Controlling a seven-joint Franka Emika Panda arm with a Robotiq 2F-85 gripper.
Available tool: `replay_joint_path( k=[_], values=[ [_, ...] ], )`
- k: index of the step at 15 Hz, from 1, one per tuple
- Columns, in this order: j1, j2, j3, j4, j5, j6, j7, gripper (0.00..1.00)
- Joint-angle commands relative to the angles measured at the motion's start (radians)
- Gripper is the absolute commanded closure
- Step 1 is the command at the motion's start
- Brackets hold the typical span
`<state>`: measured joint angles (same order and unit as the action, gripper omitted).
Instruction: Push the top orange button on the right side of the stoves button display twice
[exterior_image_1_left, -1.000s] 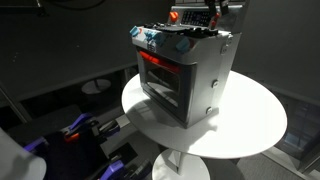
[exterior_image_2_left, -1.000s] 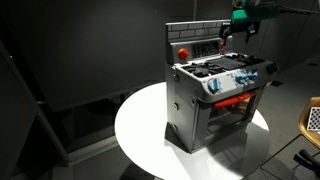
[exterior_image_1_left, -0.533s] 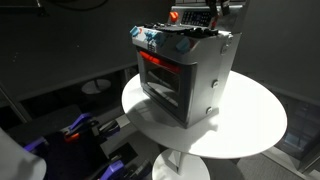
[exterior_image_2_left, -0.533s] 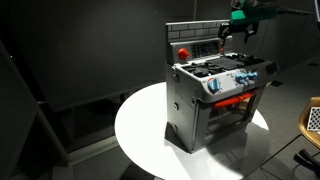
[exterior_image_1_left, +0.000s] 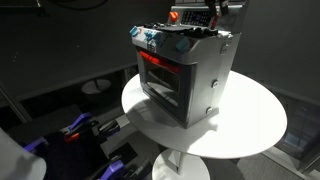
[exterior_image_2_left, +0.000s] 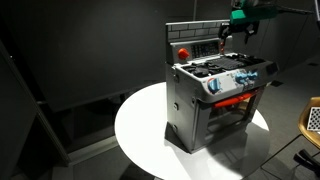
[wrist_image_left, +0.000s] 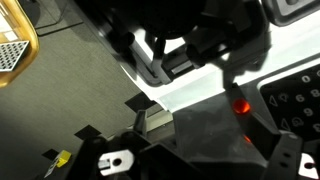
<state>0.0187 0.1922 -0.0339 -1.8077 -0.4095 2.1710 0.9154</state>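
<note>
A toy stove (exterior_image_1_left: 185, 75) (exterior_image_2_left: 215, 95) stands on a round white table (exterior_image_1_left: 250, 125) (exterior_image_2_left: 140, 125). Its dark upright back panel carries the button display. My gripper (exterior_image_1_left: 212, 12) (exterior_image_2_left: 239, 30) hangs at the panel's right end in both exterior views and hides the buttons there. In the wrist view a glowing orange button (wrist_image_left: 241, 105) sits on the dark panel, with a fainter orange spot (wrist_image_left: 248, 138) near it. The gripper (wrist_image_left: 200, 150) is close in front of the panel, its fingers spread to either side, holding nothing.
A red knob (exterior_image_2_left: 183, 52) sits at the other end of the back panel. Blue knobs (exterior_image_2_left: 240, 80) line the stove's front edge above the red-handled oven door (exterior_image_1_left: 160, 75). A wooden chair stands on the floor. The surroundings are dark.
</note>
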Motion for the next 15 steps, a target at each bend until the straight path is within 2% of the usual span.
replay_joint_path(
  k=[1,5,7,11,15],
  values=[
    [0.013,-0.105,0.005,-0.087,0.074,-0.058,-0.059,0.0],
    [0.013,-0.234,0.031,-0.179,0.209,-0.172,-0.166,0.0],
    [0.011,-0.305,0.041,-0.214,0.266,-0.272,-0.215,0.0],
    [0.003,-0.442,0.055,-0.266,0.318,-0.482,-0.297,0.0],
    [-0.001,-0.568,0.05,-0.297,0.363,-0.607,-0.492,0.0]
  ],
)
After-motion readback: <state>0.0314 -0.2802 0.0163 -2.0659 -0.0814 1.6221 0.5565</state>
